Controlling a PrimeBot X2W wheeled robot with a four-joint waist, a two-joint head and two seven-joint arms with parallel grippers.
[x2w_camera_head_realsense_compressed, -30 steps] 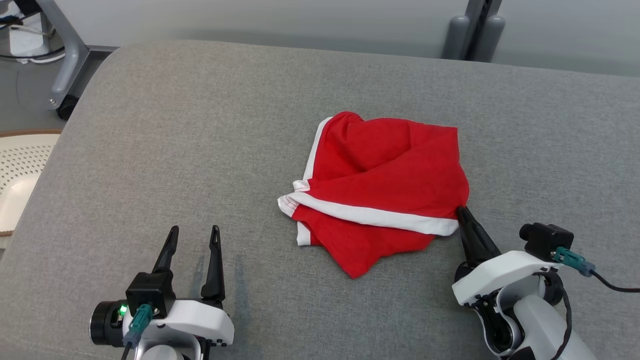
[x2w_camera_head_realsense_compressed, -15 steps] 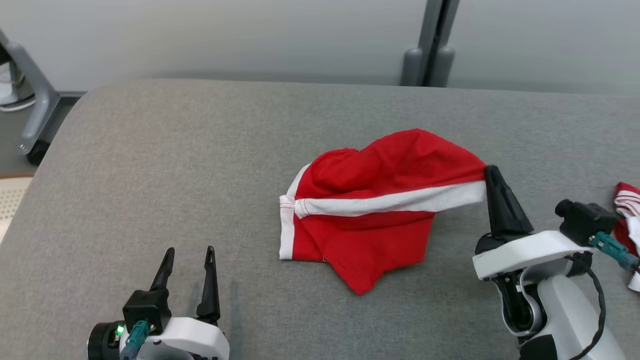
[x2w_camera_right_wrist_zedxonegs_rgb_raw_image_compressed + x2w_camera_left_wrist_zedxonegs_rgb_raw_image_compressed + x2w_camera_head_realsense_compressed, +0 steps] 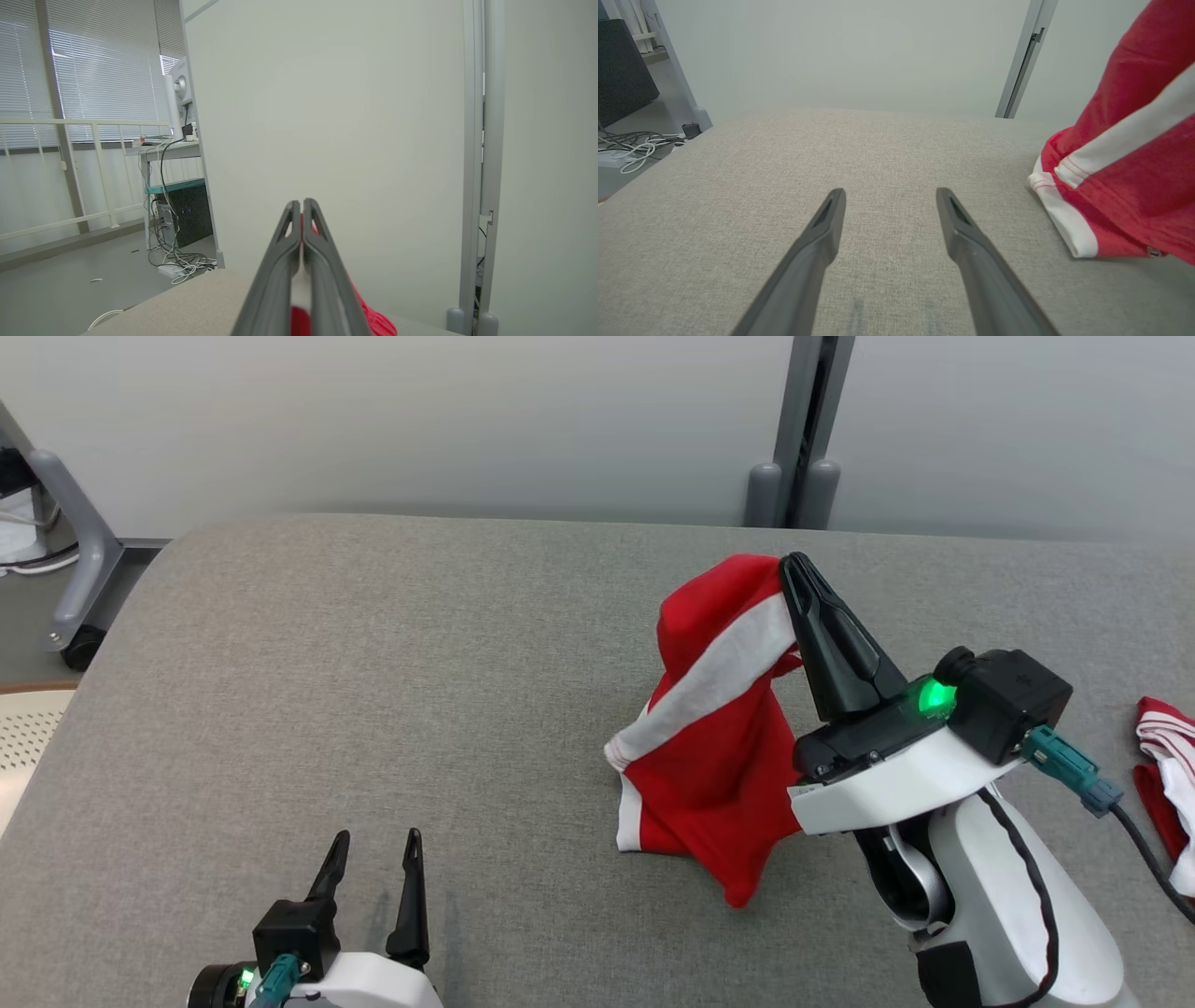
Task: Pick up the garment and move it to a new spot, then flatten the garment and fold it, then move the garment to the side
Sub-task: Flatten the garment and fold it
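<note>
The garment [image 3: 709,737] is red cloth with white bands. It hangs from my right gripper [image 3: 792,565], which is shut on its top edge above the grey padded surface [image 3: 373,691]; its lower folds still rest there. In the right wrist view the gripper [image 3: 302,205] is pressed shut with red and white cloth of the garment [image 3: 369,319] between and under its fingers. My left gripper [image 3: 375,845] stands open at the lower left, nothing between its fingers. The left wrist view has that gripper [image 3: 889,196] open over bare fabric, the garment [image 3: 1125,186] at its right.
Another red and white cloth [image 3: 1167,775] lies at the right edge of the padded surface. A grey post [image 3: 794,439] stands behind the far edge against a pale wall. A metal frame leg on a caster [image 3: 70,579] is on the floor at far left.
My right gripper has risen and moved away from me, lifting the garment's edge so the cloth hangs instead of lying flat. The head camera has also shifted. The left gripper stays open.
</note>
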